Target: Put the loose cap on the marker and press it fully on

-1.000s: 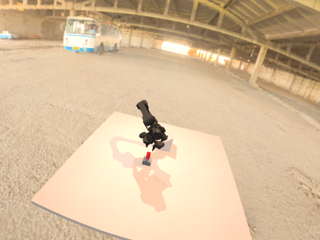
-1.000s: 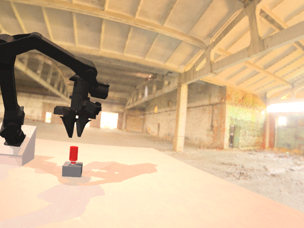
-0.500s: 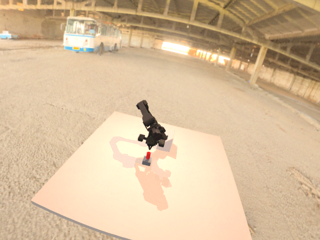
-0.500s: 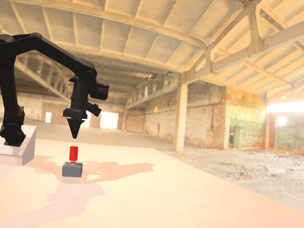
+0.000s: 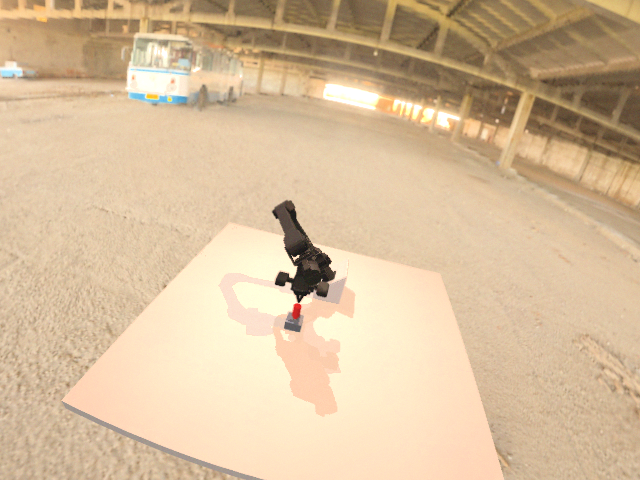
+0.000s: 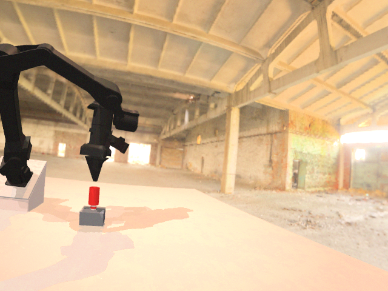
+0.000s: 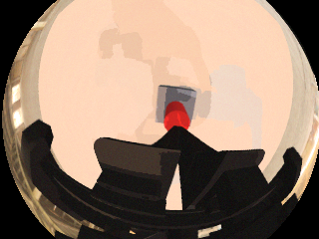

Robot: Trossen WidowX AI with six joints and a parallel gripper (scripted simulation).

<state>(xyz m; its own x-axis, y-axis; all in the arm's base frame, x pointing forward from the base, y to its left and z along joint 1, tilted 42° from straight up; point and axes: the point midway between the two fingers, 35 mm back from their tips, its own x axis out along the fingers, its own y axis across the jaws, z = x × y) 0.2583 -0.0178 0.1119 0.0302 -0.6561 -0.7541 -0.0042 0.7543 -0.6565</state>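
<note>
Cap on marker, exterior view shows end effector closed above

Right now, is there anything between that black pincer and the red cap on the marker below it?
Nothing visible. The pincer hangs shut and holds nothing, straight above the red cap, with only open air between them. The cap sits on the marker in the grey holder block.

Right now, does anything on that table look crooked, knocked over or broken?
Nothing stands out. The red cap sits upright on the marker in the grey holder block, which rests flat on the table. The gripper hangs shut just above the cap, not touching it.
</note>
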